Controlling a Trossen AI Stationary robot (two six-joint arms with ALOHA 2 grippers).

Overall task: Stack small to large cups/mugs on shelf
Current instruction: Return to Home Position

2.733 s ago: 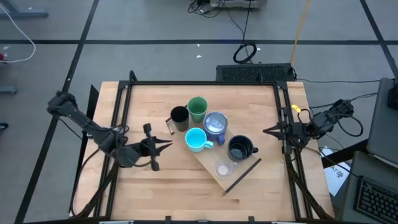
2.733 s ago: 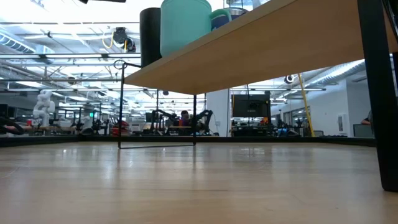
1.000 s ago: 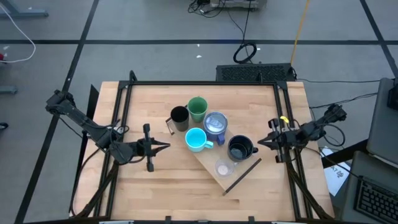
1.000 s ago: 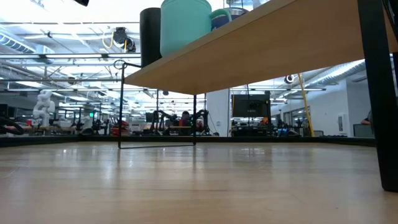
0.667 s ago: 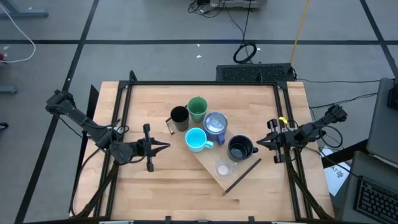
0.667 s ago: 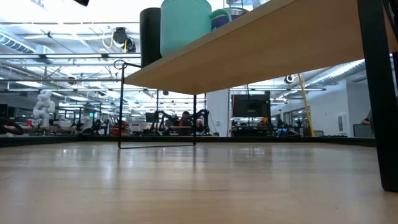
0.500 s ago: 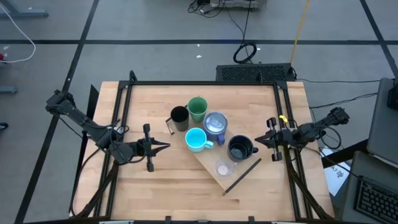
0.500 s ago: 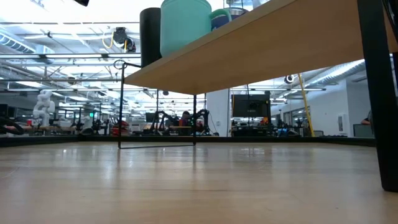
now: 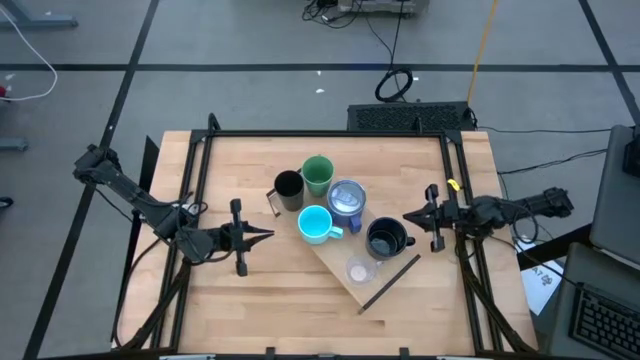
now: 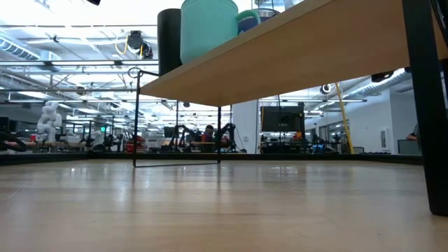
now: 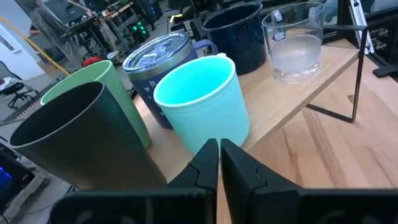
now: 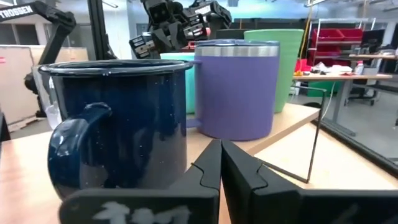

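The shelf [image 9: 385,283], a light-wood plank, lies slantwise on the table and stands on thin dark brackets [image 11: 352,70]. On it stand a black cup [image 9: 288,187], a green cup [image 9: 318,172], a purple lidded tumbler [image 9: 346,197], a cyan mug [image 9: 314,224], a navy mug [image 9: 384,238] and a clear glass [image 9: 359,270]. My left gripper [image 9: 268,235] is shut and hovers left of the cyan mug [image 11: 202,102], pointing at it. My right gripper [image 9: 407,216] is shut and hovers just right of the navy mug [image 12: 115,124], touching nothing.
Dark frame rails run along the table's left [image 9: 193,170] and right [image 9: 462,175] sides, close to both arms. Bare tabletop [image 9: 270,300] lies in front of the shelf. In the low view the shelf's underside [image 10: 294,59] spans the top of the picture.
My right arm has swung round, and its shut gripper has sunk a little and gone toward the table's left edge, closer to the navy mug. The cups and the shelf stay as they were.
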